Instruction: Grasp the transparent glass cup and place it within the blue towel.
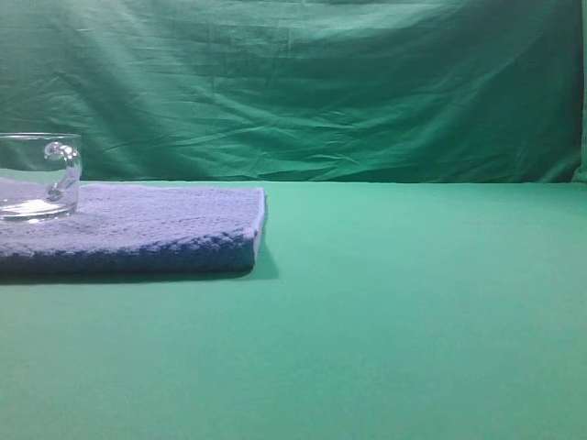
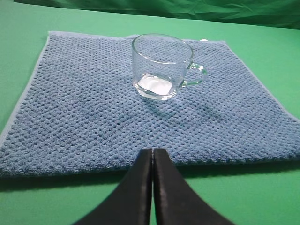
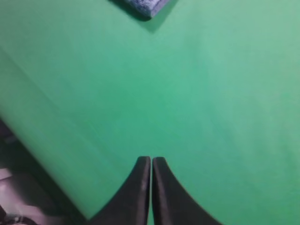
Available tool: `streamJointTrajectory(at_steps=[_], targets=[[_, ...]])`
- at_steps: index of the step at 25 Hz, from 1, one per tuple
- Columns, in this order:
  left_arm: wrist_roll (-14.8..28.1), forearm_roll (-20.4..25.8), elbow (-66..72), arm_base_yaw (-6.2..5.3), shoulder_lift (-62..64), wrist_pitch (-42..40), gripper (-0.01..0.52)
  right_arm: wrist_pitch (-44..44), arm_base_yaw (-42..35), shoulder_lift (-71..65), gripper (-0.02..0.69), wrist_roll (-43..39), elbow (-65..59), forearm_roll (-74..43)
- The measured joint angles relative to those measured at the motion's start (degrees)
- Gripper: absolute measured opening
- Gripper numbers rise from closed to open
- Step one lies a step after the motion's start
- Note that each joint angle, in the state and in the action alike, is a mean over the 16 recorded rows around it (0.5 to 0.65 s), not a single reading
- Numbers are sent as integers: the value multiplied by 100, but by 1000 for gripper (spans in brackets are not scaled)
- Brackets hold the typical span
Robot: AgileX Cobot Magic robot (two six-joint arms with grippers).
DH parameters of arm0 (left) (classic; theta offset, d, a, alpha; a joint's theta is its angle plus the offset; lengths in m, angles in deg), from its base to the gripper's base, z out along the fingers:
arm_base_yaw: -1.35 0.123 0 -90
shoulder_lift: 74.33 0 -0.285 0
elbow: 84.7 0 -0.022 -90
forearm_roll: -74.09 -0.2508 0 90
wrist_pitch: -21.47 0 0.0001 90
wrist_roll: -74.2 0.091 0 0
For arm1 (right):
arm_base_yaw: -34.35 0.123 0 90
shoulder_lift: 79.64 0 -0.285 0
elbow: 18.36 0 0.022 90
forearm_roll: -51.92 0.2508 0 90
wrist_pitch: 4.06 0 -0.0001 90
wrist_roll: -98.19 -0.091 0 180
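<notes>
One clear glass cup [image 2: 162, 65] upright on nubby blue towel [image 2: 84, 108].

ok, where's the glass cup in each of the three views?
Exterior high: glass cup at the far left edge, partly cut off, standing on the blue towel, handle to the right.
Left wrist: upper middle, upright on the towel's far half, handle to the right; the shut left gripper is short of the towel.
Right wrist: cup not in it; only a towel corner at the top edge.
Shared landmark: the blue towel on the green table.
</notes>
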Motion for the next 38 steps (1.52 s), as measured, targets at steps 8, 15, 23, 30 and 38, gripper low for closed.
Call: streamJointTrajectory(at_steps=[8, 15, 23, 30, 38], targets=[[0, 0, 0, 5, 0, 0, 0, -841, -1034, 1000, 0, -11, -212, -98], [0, 0, 0, 7, 0, 0, 0, -1607, -2369, 2561, 0, -16, -1035, -9], [0, 0, 0, 7, 0, 0, 0, -2858, -3466, 4365, 0, -32, -2762, 45], [0, 0, 0, 7, 0, 0, 0, -3630, -3885, 5385, 0, -72, -4196, 219], [0, 0, 0, 7, 0, 0, 0, -3436, -4026, 5767, 0, -110, -4948, 457]])
